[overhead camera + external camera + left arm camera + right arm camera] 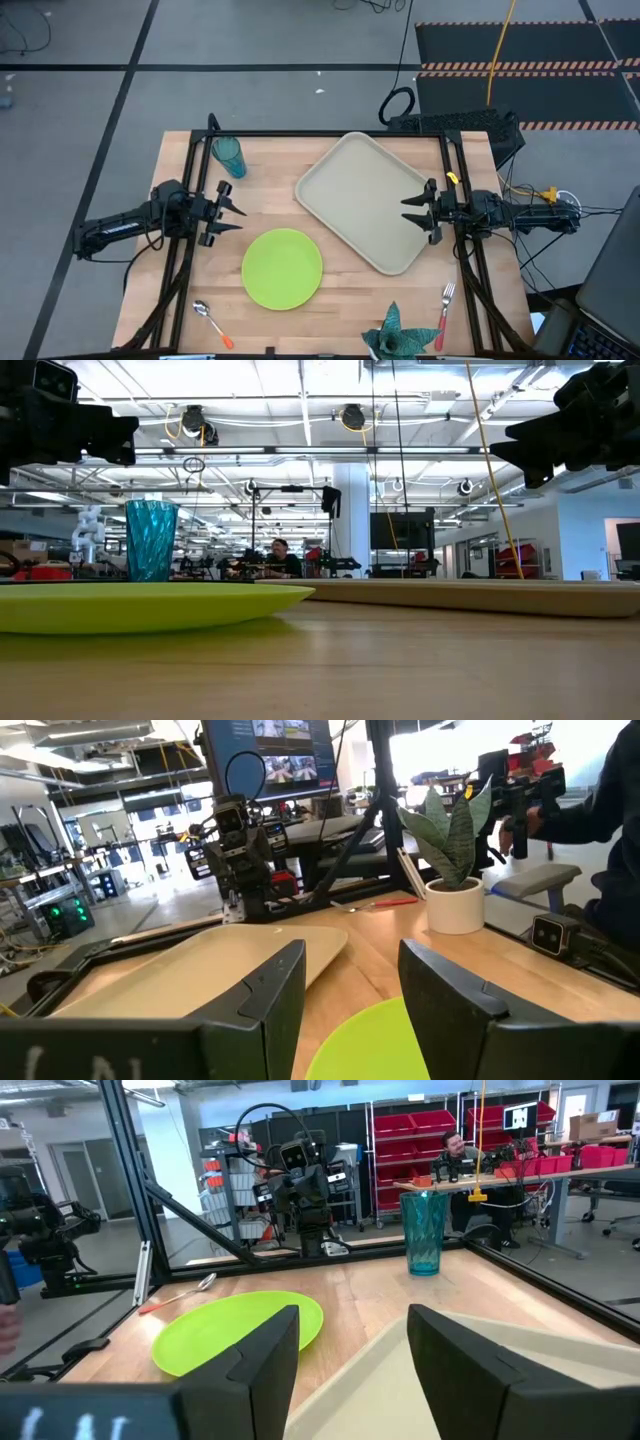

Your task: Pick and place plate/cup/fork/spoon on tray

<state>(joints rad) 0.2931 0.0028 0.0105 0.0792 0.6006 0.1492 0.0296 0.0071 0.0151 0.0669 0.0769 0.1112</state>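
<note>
The lime-green plate [283,267] lies flat on the wooden table near its front middle; it also shows in the right wrist view [235,1330]. The beige tray [366,200] lies at an angle at the back right. The teal cup [229,156] stands upright at the back left. The orange-handled spoon [212,323] lies at the front left, the red-handled fork [444,314] at the front right. My left gripper [233,213] is open and empty, above the table left of the plate. My right gripper [412,212] is open and empty over the tray's right edge.
A spiky teal leafy plant in a white pot [391,337] stands at the front edge between plate and fork. Black frame rails [190,190] run along the table's sides and back. Bare wood lies between the plate and the tray.
</note>
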